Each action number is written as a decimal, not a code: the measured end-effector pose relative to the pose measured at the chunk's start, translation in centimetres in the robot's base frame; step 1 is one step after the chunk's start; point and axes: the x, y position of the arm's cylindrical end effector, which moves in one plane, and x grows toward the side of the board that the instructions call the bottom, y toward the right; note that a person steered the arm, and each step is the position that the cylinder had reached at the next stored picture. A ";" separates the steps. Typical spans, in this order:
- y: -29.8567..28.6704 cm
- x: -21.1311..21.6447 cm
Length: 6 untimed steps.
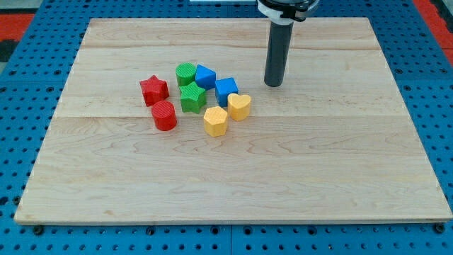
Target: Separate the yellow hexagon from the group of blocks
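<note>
My tip (273,85), the lower end of the straight dark rod, sits on the pale wooden board (318,170) in its far half, right of centre; nothing to spread or pinch, just a plain rod end, touching no block; it stands to the right of the group, a little farther back than most of it.

Nearest to my tip is the blue plastic cube (226,91), off to its left with bare wood between; just beside that cube on its near-right side is the yellow heart-shaped block (239,106), the two touching or nearly so.

The yellow hexagon block (216,121) lies at the near edge of the group, left of the yellow heart and close against it; cannot tell whether they touch; the green star-shaped block (192,97) is just beyond it to the far left.

A second blue block (205,75), shape unclear, sits at the far side of the group next to a green rounded block (185,74); both are just behind the green star.

On the left side: red star block (153,90), and nearer to the viewer a red cylinder-like block (164,115); close together, left of the green star.

Board rests on a blue perforated table (28,85).
</note>
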 end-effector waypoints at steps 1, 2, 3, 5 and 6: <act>0.1 0.1; 0.2 0.3; 0.2 0.4; 0.2 0.3; 0.6 0.3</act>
